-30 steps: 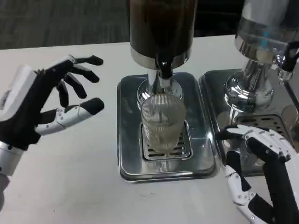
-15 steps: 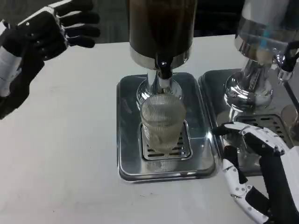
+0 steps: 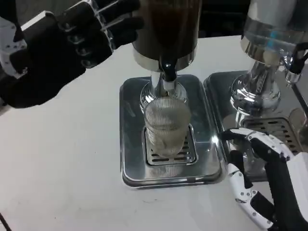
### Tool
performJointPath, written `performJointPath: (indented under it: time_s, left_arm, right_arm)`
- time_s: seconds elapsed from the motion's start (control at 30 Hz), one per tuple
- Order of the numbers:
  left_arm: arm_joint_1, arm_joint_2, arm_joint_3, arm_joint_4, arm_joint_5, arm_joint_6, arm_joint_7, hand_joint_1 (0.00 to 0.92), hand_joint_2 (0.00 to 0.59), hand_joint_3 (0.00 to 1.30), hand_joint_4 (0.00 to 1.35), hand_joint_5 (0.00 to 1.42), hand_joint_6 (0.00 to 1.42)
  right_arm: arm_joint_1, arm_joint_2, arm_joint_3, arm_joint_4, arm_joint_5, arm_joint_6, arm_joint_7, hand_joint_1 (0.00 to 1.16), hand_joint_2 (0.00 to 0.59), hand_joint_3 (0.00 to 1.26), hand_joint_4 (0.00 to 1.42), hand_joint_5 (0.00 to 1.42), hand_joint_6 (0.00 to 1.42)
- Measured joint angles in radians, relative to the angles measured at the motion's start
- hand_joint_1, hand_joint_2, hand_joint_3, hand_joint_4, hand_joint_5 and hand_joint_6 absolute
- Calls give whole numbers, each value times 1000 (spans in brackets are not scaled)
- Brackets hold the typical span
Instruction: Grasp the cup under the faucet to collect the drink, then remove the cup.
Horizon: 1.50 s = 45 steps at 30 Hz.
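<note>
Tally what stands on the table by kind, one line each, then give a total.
Drink dispensers: 2, the dark dispenser and the clear dispenser
Drip trays: 2, the left tray and the right tray
Cups: 1, the ribbed cup
Total: 5

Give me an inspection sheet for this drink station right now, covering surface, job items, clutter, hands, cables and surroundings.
Surface: white table, bare at left and front.
Job's things: ribbed clear cup upright on the grate of the drip tray, below the black faucet of the dark drink dispenser; no stream seen.
Clutter: second dispenser with its own tray at right.
Hands: left hand raised near the dark dispenser, fingers reaching toward it, holding nothing; right hand low by the trays, fingers apart, holding nothing.
Cables: thin dark line at the bottom left corner, cannot tell what.
Surroundings: dark carpet behind the table.
</note>
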Motion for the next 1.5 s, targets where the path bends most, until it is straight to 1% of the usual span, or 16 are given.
performJointPath:
  time_s: [0.13, 0.23, 0.33, 0.37, 0.53, 0.57, 0.7, 0.87, 1.3, 1.4, 1.5]
  left_arm:
    - [-38, -18, 0, 20, 35, 17, -11, 0, 9, 42, 0, 37, 0]
    - [-56, -43, -3, 31, 49, 20, -15, 0, 11, 42, 0, 36, 0]
    - [-74, -59, -6, 50, 79, 21, -21, 0, 20, 33, 0, 36, 0]
    - [-81, -70, -9, 58, 87, 21, -23, 0, 21, 23, 0, 29, 0]
    - [-104, -98, -35, 108, 153, 17, -35, 0, 21, 20, 0, 26, 0]
    - [-107, -109, -41, 127, 167, 12, -38, 0, 21, 19, 0, 26, 0]
    - [-124, -122, -50, 159, 224, -30, -51, 0, 21, 19, 0, 25, 0]
    - [-131, -141, -62, 187, 263, -80, -59, 0, 18, 12, 0, 25, 0]
    - [-138, -159, -68, 233, 277, -164, -58, 0, 13, 4, 0, 25, 0]
    - [-138, -171, -63, 242, 276, -173, -51, 0, 15, 1, 0, 24, 0]
    - [-137, -192, -53, 256, 276, -176, -41, 0, 16, 0, 0, 23, 0]
  right_arm:
    - [-1, 13, 12, 9, -1, 0, -15, 438, 582, 469, 360, 319, 216]
    - [1, 20, 18, 20, -9, 0, -31, 435, 578, 469, 360, 319, 216]
    - [6, 25, 22, 27, -17, 0, -47, 433, 576, 469, 361, 319, 216]
    - [10, 26, 24, 28, -18, 0, -53, 432, 575, 469, 361, 319, 216]
    - [20, 30, 33, 29, -30, 0, -75, 429, 574, 469, 361, 319, 216]
    - [20, 33, 36, 29, -34, 0, -80, 429, 573, 469, 361, 319, 216]
    - [23, 38, 45, 29, -37, 1, -96, 427, 573, 469, 361, 322, 216]
    - [30, 39, 52, 30, -38, 2, -110, 424, 573, 469, 361, 327, 216]
    - [29, 39, 59, 33, -37, 8, -114, 420, 573, 482, 366, 329, 216]
    - [28, 39, 60, 34, -37, 8, -115, 420, 573, 482, 366, 329, 216]
    - [28, 39, 61, 35, -37, 8, -115, 419, 573, 485, 371, 329, 216]
